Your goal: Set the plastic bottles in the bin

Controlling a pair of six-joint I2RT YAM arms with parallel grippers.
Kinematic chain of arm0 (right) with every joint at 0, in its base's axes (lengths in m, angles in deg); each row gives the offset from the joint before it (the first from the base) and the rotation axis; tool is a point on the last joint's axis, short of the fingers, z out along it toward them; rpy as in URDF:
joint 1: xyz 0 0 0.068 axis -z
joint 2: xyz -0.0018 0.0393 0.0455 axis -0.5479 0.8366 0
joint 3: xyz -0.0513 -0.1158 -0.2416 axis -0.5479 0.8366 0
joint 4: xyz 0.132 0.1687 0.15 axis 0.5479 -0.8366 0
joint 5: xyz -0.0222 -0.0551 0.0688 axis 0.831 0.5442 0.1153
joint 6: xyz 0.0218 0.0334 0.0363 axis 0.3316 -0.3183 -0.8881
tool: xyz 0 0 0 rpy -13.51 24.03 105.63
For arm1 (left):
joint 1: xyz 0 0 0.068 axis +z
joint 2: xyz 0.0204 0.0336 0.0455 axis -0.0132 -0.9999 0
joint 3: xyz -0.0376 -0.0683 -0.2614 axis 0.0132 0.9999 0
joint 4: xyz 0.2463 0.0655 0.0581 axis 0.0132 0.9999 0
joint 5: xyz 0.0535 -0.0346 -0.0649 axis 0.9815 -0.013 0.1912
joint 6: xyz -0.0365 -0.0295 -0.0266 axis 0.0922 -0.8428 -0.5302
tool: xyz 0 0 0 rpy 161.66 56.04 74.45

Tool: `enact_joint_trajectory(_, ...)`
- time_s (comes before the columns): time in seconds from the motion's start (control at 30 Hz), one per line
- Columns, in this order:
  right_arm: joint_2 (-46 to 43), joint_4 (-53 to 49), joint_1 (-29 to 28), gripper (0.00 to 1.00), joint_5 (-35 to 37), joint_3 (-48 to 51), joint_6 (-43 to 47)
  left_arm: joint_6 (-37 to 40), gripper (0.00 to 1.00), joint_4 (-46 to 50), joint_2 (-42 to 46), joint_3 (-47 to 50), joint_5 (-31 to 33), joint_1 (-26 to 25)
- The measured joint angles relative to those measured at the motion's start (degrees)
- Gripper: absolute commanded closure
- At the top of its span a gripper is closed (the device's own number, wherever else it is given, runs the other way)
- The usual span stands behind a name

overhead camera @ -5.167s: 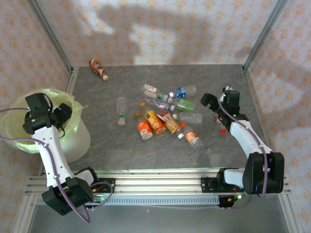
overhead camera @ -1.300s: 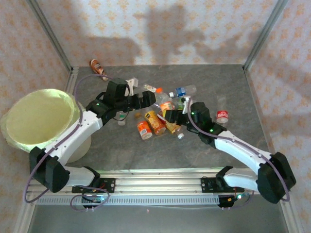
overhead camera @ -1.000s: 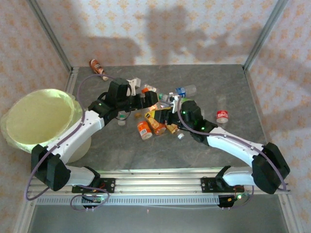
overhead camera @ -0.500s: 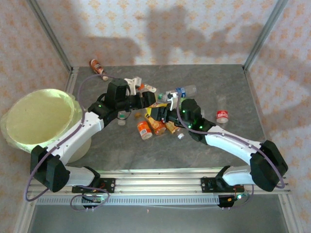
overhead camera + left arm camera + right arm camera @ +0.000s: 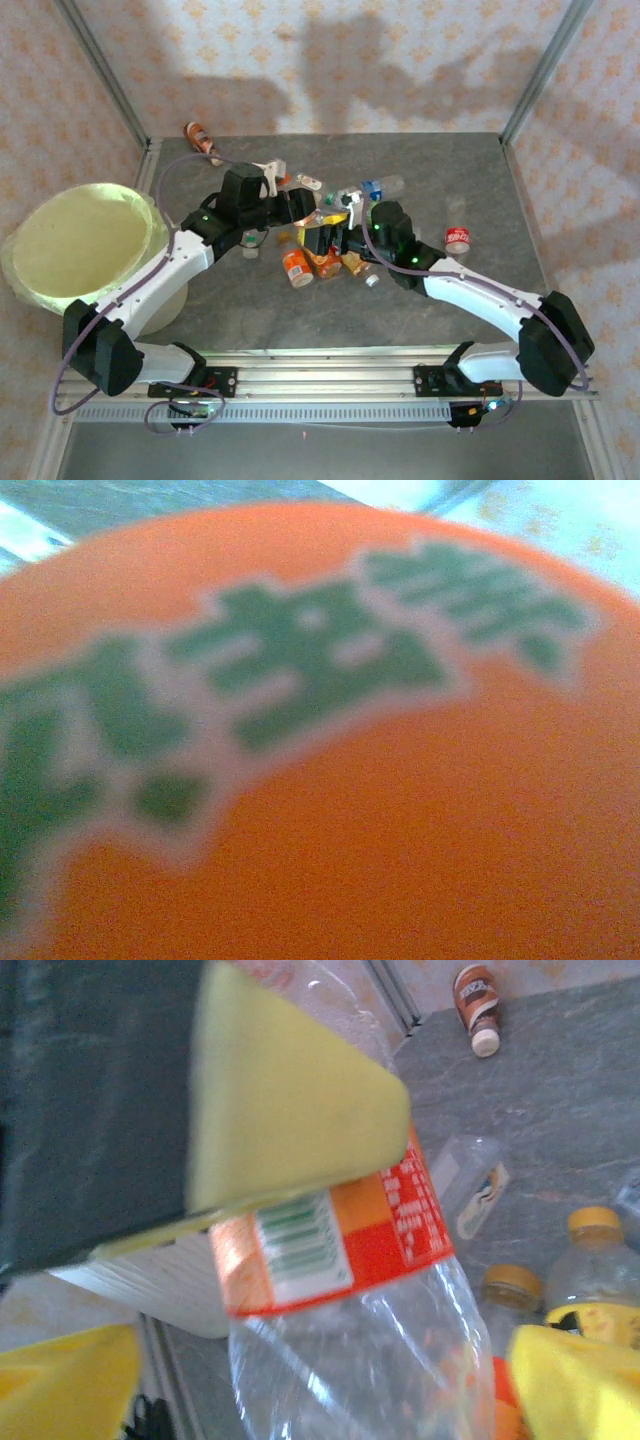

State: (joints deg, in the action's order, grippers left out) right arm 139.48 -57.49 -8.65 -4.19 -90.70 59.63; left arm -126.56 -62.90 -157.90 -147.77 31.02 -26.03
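Both arms reach in over the pile of plastic bottles [image 5: 297,268] mid-table [image 5: 450,170], well apart from the bin [image 5: 75,250] at the left side. Right claw [image 5: 440,1240] is open at a clear bottle with an orange-and-red label [image 5: 340,1250], its yellow pad [image 5: 290,1100] flat against it. Left claw [image 5: 302,207] sits high above the bottles. An orange label [image 5: 320,860] with green characters blurs right up against its camera, and I can't tell its grip. A red-labelled bottle [image 5: 457,238] lies apart on the right, and a brown-labelled bottle [image 5: 203,142] lies by the far wall.
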Motion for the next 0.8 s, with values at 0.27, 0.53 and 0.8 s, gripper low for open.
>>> enact_joint_trajectory(0.27,-3.74,-4.26,-0.11,0.01,11.41,-0.02,1.18,0.31,0.56,8.09,1.05,-0.72,12.11,0.15)
enact_joint_trajectory(0.53,-4.13,-7.26,-0.11,0.01,21.94,0.04,1.27,4.87,0.53,19.37,6.60,-9.05,26.08,0.15)
enact_joint_trajectory(0.8,-4.13,-9.38,-0.11,0.01,26.29,0.04,1.49,13.35,0.52,31.85,11.76,-22.45,44.85,0.15)
